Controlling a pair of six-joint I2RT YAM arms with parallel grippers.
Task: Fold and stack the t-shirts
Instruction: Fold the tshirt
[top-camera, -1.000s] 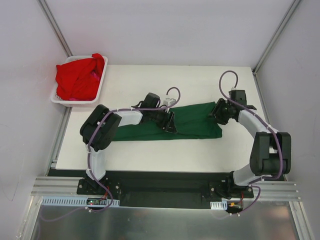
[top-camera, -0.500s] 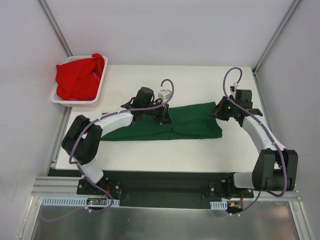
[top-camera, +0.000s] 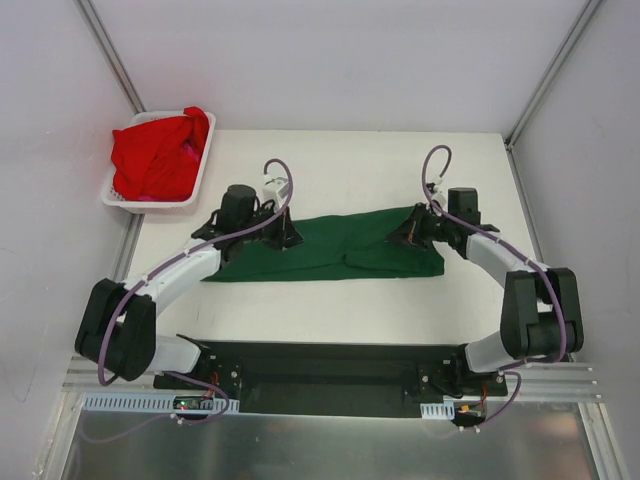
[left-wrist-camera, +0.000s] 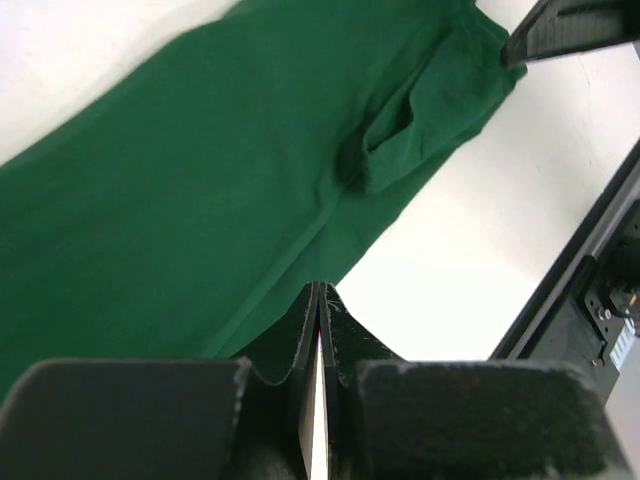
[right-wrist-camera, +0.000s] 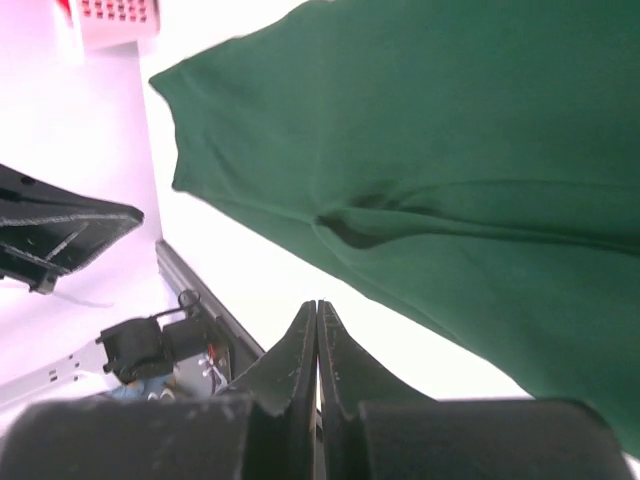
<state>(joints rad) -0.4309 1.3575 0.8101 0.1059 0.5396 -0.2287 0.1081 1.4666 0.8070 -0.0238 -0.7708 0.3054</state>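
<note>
A dark green t-shirt (top-camera: 340, 250) lies folded into a long band across the white table (top-camera: 340, 170). My left gripper (top-camera: 288, 238) hovers over the band's left part, shut and empty. In the left wrist view its tips (left-wrist-camera: 320, 288) meet over the edge of the green t-shirt (left-wrist-camera: 200, 180). My right gripper (top-camera: 402, 234) hangs over the band's right end, also shut with nothing in it. In the right wrist view its tips (right-wrist-camera: 317, 304) sit over bare table beside the green t-shirt (right-wrist-camera: 450, 150). Red t-shirts (top-camera: 155, 155) are heaped in a basket at the far left.
The white slotted basket (top-camera: 150, 205) stands at the table's far left corner. A black base rail (top-camera: 330, 365) runs along the near edge. Enclosure walls rise on the left, right and far sides.
Both grippers have gone from open to shut. The left gripper has moved left along the green band, and the right gripper has come in from the right end over the shirt.
</note>
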